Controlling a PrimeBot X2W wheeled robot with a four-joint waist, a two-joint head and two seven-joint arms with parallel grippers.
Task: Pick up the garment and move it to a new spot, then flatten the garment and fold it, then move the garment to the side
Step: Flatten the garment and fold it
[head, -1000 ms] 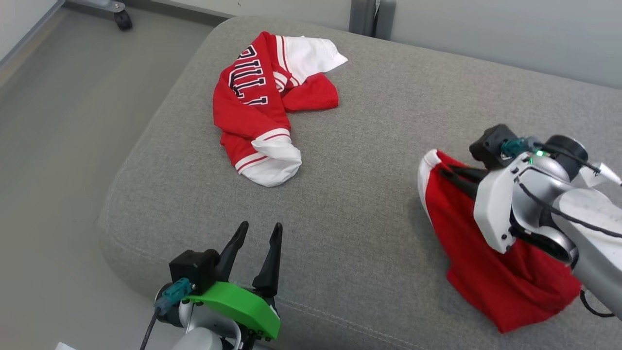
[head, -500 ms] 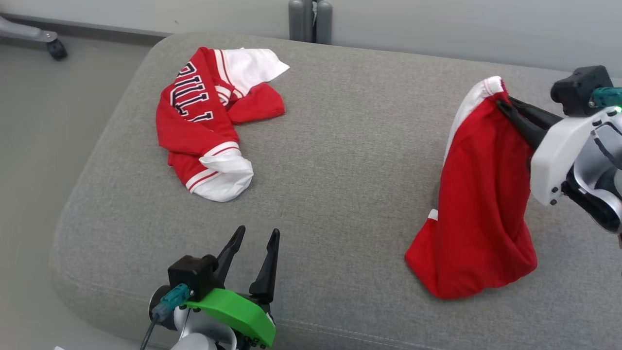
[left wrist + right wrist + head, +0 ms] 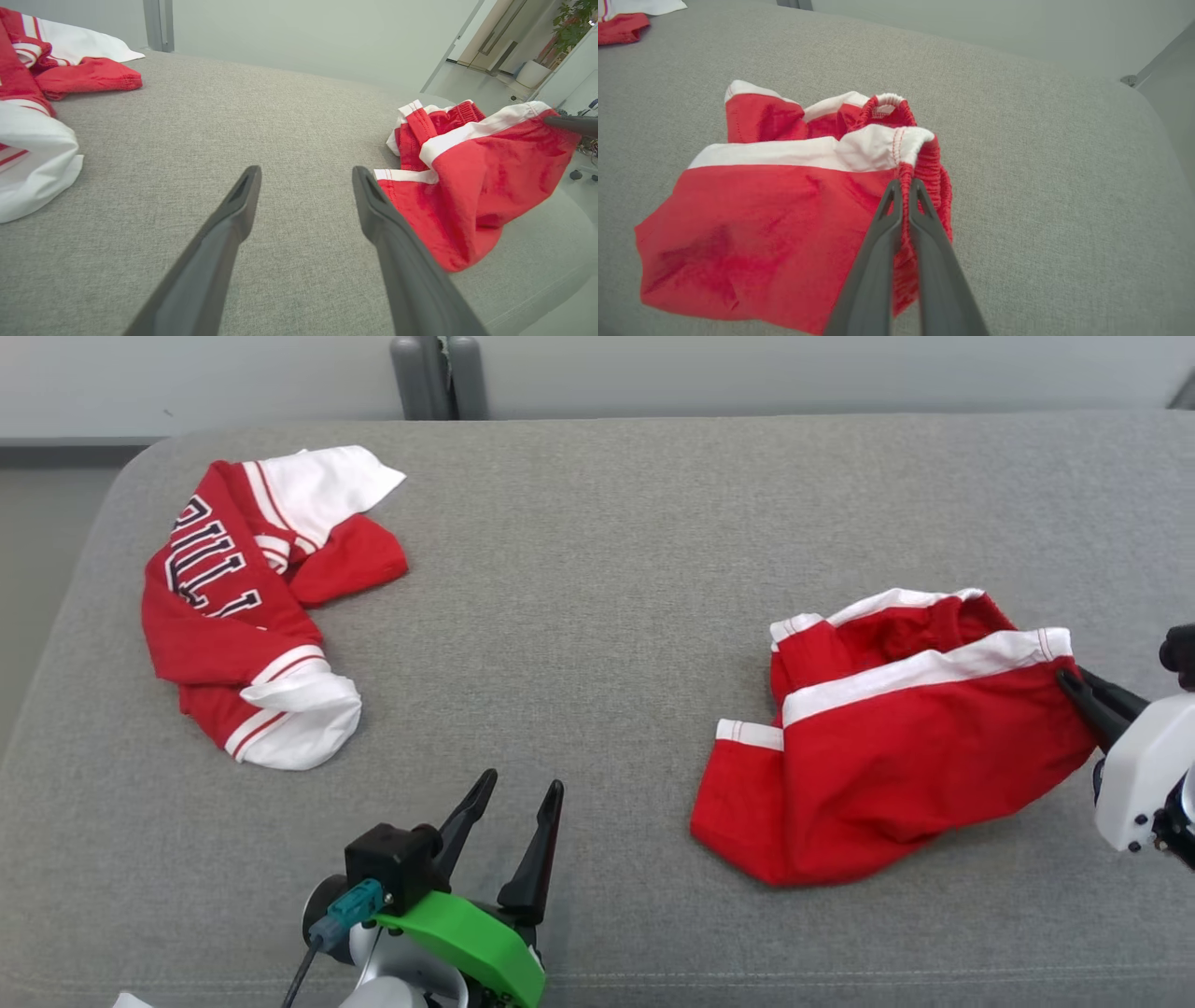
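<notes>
Green-backed left gripper (image 3: 523, 780) hovering nearest, fingers spread wide, gripping nothing. Red garment (image 3: 887, 775) slumping on grey cushion (image 3: 597, 569) to its right — right gripper (image 3: 1066, 679) pinching gathered waistband corner, jaws clamping tight. Lettered jersey (image 3: 233, 607) lying farther off, left of left gripper.

The red, white-banded garment (image 3: 887, 756) lies rumpled at four o'clock. Its gathered waistband (image 3: 927, 170), toward three o'clock, seems slightly lifted.
</notes>
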